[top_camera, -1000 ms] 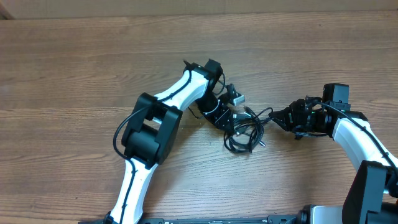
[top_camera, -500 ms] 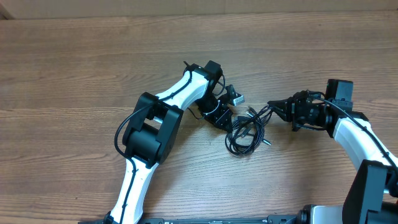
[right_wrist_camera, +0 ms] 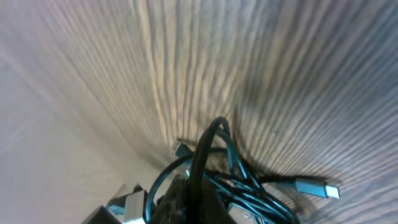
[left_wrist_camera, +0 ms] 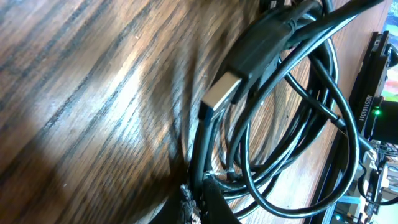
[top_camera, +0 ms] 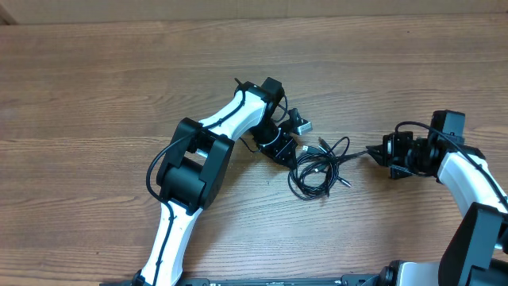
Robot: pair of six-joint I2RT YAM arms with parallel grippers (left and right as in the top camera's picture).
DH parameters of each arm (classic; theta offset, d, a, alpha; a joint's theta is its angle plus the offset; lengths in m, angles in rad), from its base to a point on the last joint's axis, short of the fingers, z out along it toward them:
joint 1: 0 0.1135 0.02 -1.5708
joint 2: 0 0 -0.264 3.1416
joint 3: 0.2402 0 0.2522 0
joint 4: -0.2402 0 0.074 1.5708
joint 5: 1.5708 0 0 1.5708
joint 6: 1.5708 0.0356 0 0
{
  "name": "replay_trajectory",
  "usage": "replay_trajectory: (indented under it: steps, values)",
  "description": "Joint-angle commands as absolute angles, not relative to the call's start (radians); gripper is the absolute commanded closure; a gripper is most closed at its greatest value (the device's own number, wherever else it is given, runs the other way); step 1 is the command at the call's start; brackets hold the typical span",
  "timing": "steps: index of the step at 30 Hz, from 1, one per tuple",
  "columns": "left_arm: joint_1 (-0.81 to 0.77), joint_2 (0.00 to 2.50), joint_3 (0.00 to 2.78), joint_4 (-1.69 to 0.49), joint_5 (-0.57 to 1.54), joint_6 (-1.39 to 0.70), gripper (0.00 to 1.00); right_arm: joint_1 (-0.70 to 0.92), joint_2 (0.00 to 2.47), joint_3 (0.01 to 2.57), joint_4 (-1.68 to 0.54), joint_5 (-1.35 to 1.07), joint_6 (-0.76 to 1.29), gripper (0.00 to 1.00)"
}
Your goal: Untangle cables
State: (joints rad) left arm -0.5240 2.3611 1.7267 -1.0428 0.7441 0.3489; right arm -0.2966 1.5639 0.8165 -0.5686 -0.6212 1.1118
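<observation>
On the brown, wood-grained table (top_camera: 95,87), the left gripper (top_camera: 295,152) was pinched tight on the cables (top_camera: 316,170). They were a tangle of glossy black loops at mid-table, with a flat silver USB plug (left_wrist_camera: 220,91) lying on top. The right gripper (top_camera: 371,152), jaws clamped, held one taut strand.

**Twin arms in white and black at the worktop.** The left arm (top_camera: 184,208) and right arm (top_camera: 463,176) are built of smooth white tubular links joined by bulky black housings. The left arm's elbow housing (top_camera: 193,163) is a boxy, rounded black block. A thin black cable (top_camera: 150,173) loops out beside it, and another runs along the white upper link. A small grey camera block (top_camera: 300,124) sits beside the all-black left gripper (top_camera: 292,152). The equally black right gripper (top_camera: 373,152) is backed by a square black housing (top_camera: 449,123), with a black cable arching over the wrist.
</observation>
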Motion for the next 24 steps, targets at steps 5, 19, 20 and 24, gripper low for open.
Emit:
replay_trajectory:
  steps: [5, 19, 20, 24]
  values:
    - [-0.526, 2.389, 1.729, -1.035, 0.696, 0.332, 0.96, -0.329, 1.566, 0.837, -0.188, -1.209, 0.963, 0.96]
    - [-0.526, 2.389, 1.729, -1.035, 0.696, 0.332, 0.95, -0.329, 1.566, 0.836, 0.429, -1.546, 0.903, 0.96]
    - [-0.526, 2.389, 1.729, -1.035, 0.696, 0.332, 0.95, -0.329, 1.566, 0.834, 0.422, -1.545, 0.887, 0.96]
    - [-0.526, 2.389, 1.729, -1.035, 0.696, 0.332, 0.96, -0.329, 1.566, 0.817, 0.362, -1.53, 0.804, 0.89]
